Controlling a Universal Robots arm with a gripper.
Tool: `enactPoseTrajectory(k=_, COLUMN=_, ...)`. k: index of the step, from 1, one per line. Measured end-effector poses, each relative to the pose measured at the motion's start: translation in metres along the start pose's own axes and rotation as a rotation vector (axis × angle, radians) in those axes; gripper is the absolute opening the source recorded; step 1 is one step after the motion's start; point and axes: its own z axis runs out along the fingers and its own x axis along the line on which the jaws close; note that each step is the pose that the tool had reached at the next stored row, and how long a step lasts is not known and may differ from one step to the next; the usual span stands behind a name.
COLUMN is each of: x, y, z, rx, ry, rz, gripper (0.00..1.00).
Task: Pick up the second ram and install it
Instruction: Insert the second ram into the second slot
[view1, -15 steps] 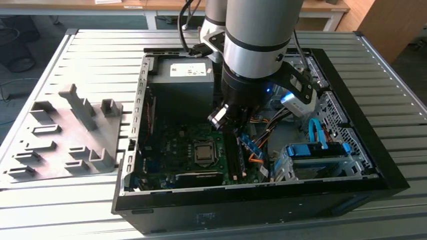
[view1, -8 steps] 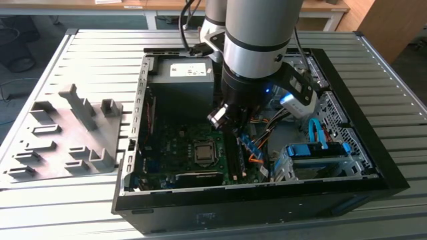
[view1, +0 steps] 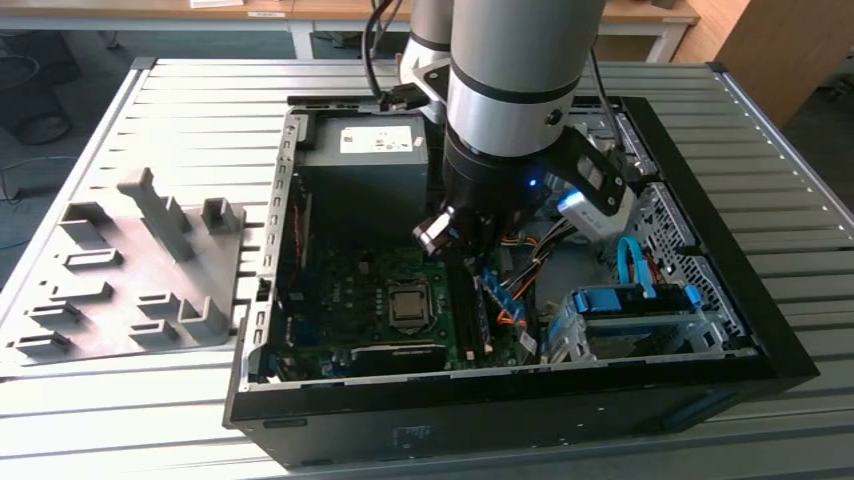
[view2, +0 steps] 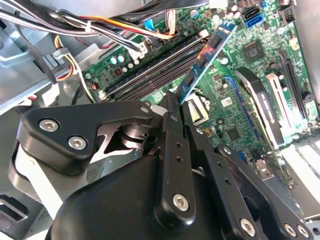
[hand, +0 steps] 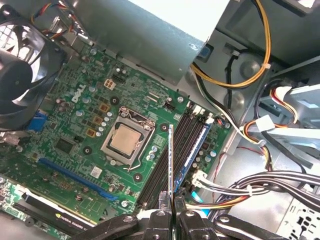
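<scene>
The second ram (hand: 171, 160) is a thin blue-green strip, seen edge-on in the first wrist view and from its flat side (view2: 205, 55) in the second wrist view. My gripper (hand: 171, 209) is shut on one end of it, and the rest reaches out past the fingers (view2: 172, 107). The strip hangs over the long black memory slots (hand: 162, 155) of the green motherboard (hand: 75, 125), turned at an angle to them and apart from them. Another blue memory strip (hand: 197, 150) stands in the slot nearest the cables. In the exterior view my gripper (view1: 447, 240) is low inside the open computer case (view1: 534, 400).
Cable bundles (hand: 240, 190) run close beside the slots. The processor socket (hand: 127, 140) and a black fan (hand: 25, 65) lie on the other side. Blue drive brackets (view1: 641, 300) fill the case's corner on the exterior view's right. A grey holder (view1: 134, 270) lies outside the case.
</scene>
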Motion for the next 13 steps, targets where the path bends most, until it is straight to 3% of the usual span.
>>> enactPoseTrajectory(k=13, x=0.0, y=0.0, z=0.0, rx=0.0076, ry=0.0021, rz=0.043, gripper=0.14)
